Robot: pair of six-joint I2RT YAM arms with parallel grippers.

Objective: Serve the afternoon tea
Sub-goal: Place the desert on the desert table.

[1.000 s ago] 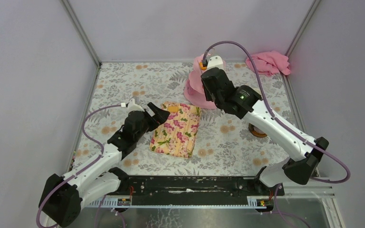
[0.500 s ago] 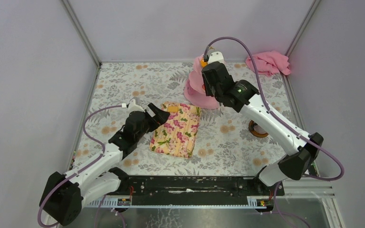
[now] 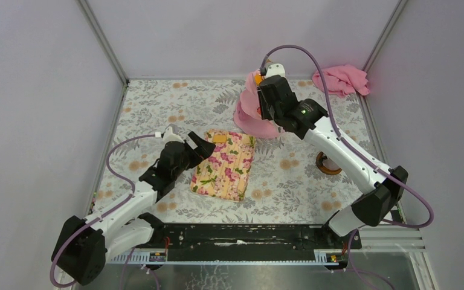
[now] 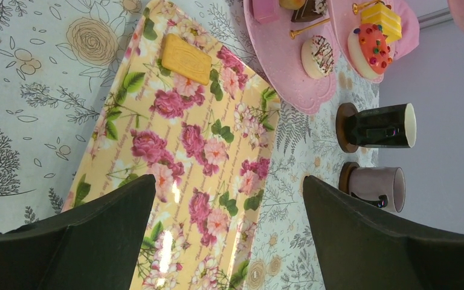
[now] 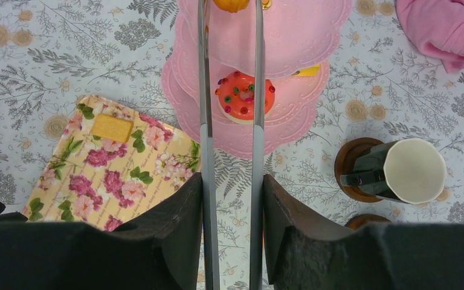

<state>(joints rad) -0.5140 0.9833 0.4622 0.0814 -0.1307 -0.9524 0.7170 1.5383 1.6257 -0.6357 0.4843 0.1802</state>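
Observation:
My right gripper (image 5: 232, 178) is shut on a pair of metal tongs (image 5: 204, 121). The tong tips are open around an orange toy cake (image 5: 232, 5) on the top tier of the pink three-tier stand (image 5: 302, 30). A red cake (image 5: 244, 95) and a yellow cake (image 5: 307, 71) sit on a lower tier. My left gripper (image 4: 229, 181) hangs open and empty over the floral tray (image 4: 181, 139), which carries one yellow biscuit (image 4: 185, 58). The black mug (image 4: 380, 125) and the grey mug (image 4: 374, 187) stand on wooden coasters right of the stand (image 4: 278, 54).
A pink cloth (image 3: 341, 80) lies bunched in the far right corner. The floral tray (image 3: 223, 164) lies mid-table between the arms. Metal frame posts and grey walls close in the table. My right arm hides most of the mugs in the top view.
My right arm has pushed slightly farther out and up, carrying the tongs over the stand's top. The left arm has not moved.

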